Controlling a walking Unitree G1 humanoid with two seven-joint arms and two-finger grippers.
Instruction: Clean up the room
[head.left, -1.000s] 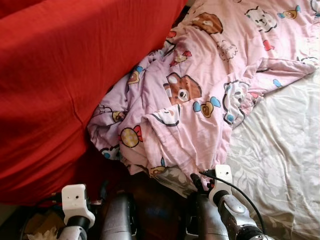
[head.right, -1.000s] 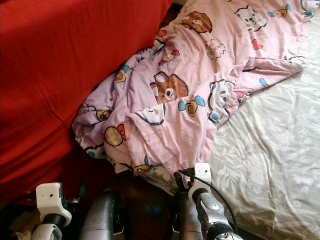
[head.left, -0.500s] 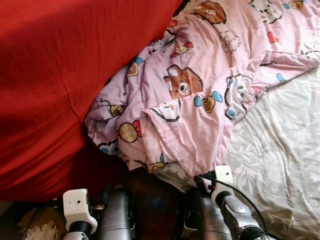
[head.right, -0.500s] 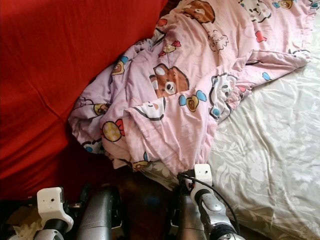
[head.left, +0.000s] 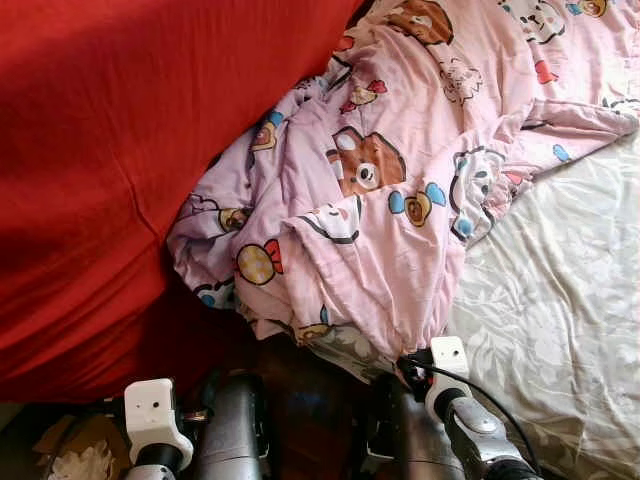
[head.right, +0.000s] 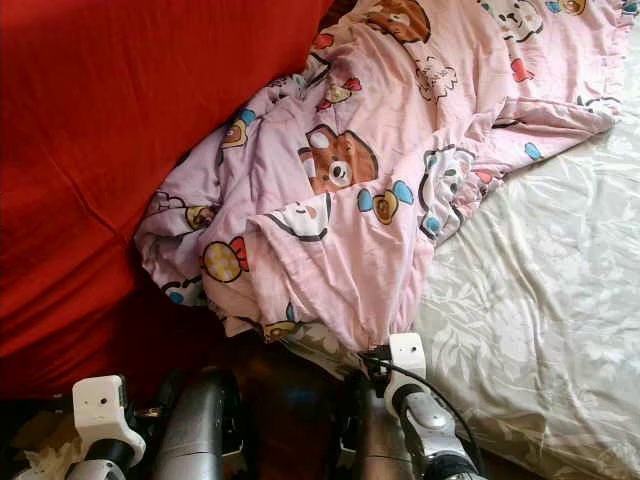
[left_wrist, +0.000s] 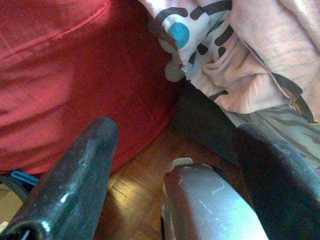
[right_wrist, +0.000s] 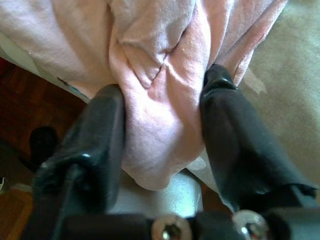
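Observation:
A pink blanket (head.left: 380, 180) printed with cartoon bears and sweets lies crumpled on the bed, its lower hem hanging over the edge. My right gripper (right_wrist: 162, 82) is at that hem, shut on a thick fold of the pink blanket (right_wrist: 160, 125) that bunches between both fingers. Its white wrist camera (head.left: 447, 355) shows just under the hem. My left gripper (left_wrist: 175, 129) hangs open and low with nothing between its fingers, above the wooden floor (left_wrist: 135, 195) beside the red cover.
A large red cover (head.left: 100, 150) fills the left side and drapes down to the floor. A pale floral sheet (head.left: 560, 300) covers the bed on the right. Crumpled paper and cardboard (head.left: 80, 462) lie on the floor at the lower left.
The camera has shifted a little. My right gripper has edged back, and the blanket's hem now reaches its wrist camera. The left arm has stayed low.

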